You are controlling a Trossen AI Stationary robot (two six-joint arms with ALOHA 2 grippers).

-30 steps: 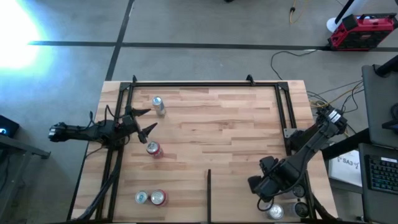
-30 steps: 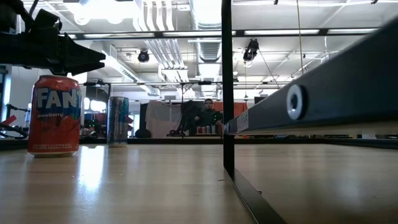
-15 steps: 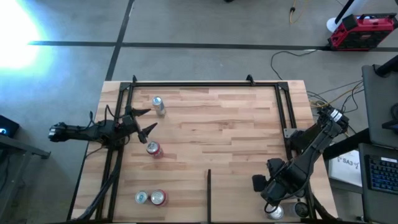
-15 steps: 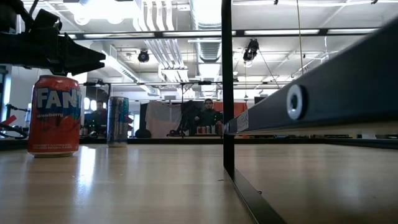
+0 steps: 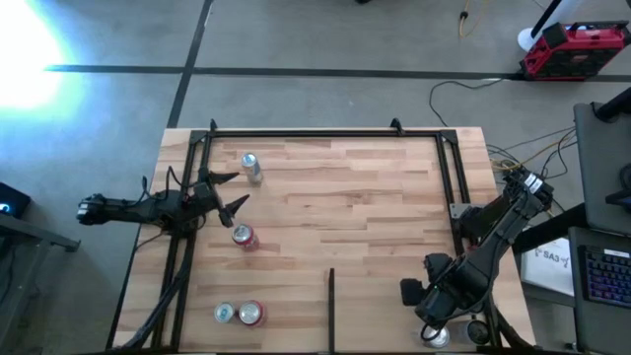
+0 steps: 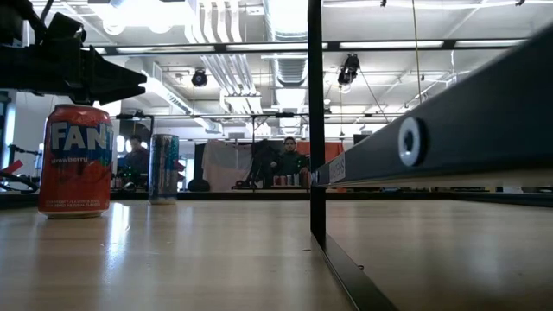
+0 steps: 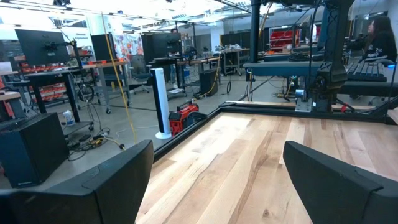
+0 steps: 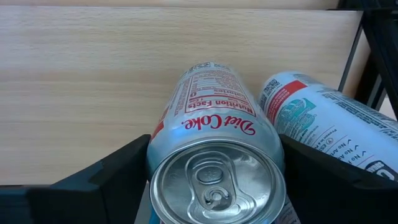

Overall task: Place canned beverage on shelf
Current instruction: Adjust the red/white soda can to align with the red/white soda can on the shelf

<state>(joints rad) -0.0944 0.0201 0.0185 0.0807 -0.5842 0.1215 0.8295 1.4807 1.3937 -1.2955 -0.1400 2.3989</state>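
1. Your right gripper (image 8: 214, 186) sits low off the shelf's front right corner, outside the black tube frame in the high view. Its two dark fingers (image 8: 106, 177) flank a silver Diet Coke can (image 8: 214, 155) standing upright, top toward the camera.
2. Grip state: the fingers look pressed to the can's sides, so I judge it clenched on the can, though actual contact is hard to confirm. No lift yet.
3. A second silver can with white and red print (image 8: 329, 121) stands just beside the Diet Coke can, touching or nearly so.
4. The target shelf, a light butcher-block wooden board with a black metal frame (image 5: 345, 207), is up and away from the grasp; the short thin dark divider strip (image 5: 331, 306) stands at its front edge.
5. Your left gripper (image 5: 229, 193) waits over the shelf's left side, fingers spread and empty, near a red strawberry Fanta can (image 5: 243, 237). A slim silver can (image 5: 250, 167) stands farther back, and a silver and red pair (image 5: 240, 314) at the front.
6. Risks:
   - A round can could roll or slip out if the squeeze is loose.
   - Lifting may drag the neighbouring can along.
   - The can or wrist could clip the frame tube while coming up onto the board.
   - It needs keeping upright, or it will roll once set down.
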